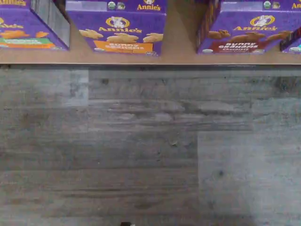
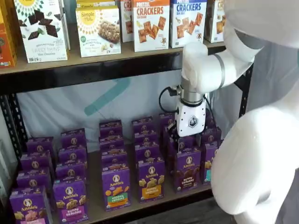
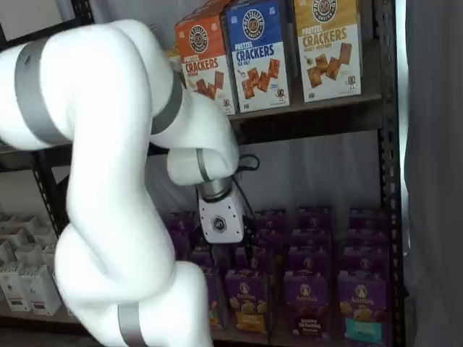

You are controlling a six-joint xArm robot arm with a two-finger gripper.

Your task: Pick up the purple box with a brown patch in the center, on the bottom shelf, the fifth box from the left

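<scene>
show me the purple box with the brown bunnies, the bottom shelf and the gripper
purple box [image 2: 188, 169], a shelf view, on its front face.
bottom shelf [image 1: 178, 40], wrist view, bare wood between two boxes.
gripper [image 2: 177, 138], a shelf view, at the black fingers below the white body.

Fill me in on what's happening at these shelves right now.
A white robot arm hangs in front of a rack of boxed snacks, its gripper in front of the rows of purple boxes on the bottom shelf. It holds nothing, and the fingers are mostly hidden, so the pictures alone don't show how they stand. The purple box with the brown biscuits stands untouched in the front row, behind the gripper. Cracker boxes sit on the shelf above.
</scene>
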